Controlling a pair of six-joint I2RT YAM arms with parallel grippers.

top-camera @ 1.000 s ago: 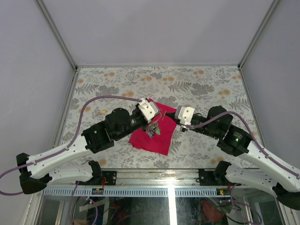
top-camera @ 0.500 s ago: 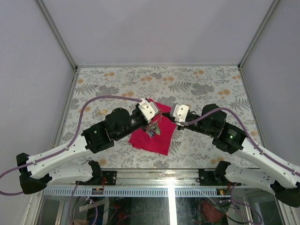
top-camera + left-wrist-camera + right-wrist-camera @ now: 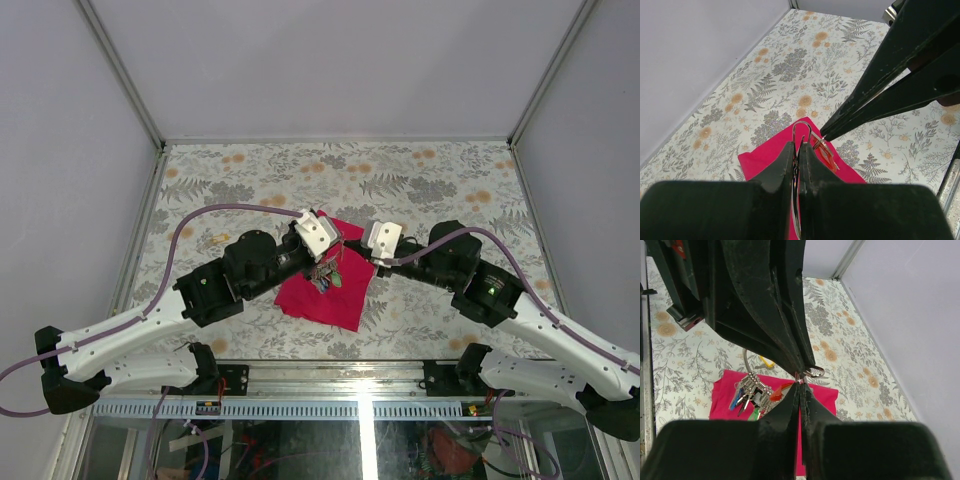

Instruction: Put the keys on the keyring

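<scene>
Surface (image 3: 430, 180) pale, printed with grey ferns and orange blossoms; cloth (image 3: 325, 300) plain magenta; keyring (image 3: 751, 391) silver, its tags green, blue, black, red; key (image 3: 825, 156) red-orange at head; left pincer (image 3: 797, 150) and right pincer (image 3: 800, 390) black; arms (image 3: 120, 345) white with black joints; cables (image 3: 220, 212) purple; walls (image 3: 60, 150) pale grey-lilac
</scene>
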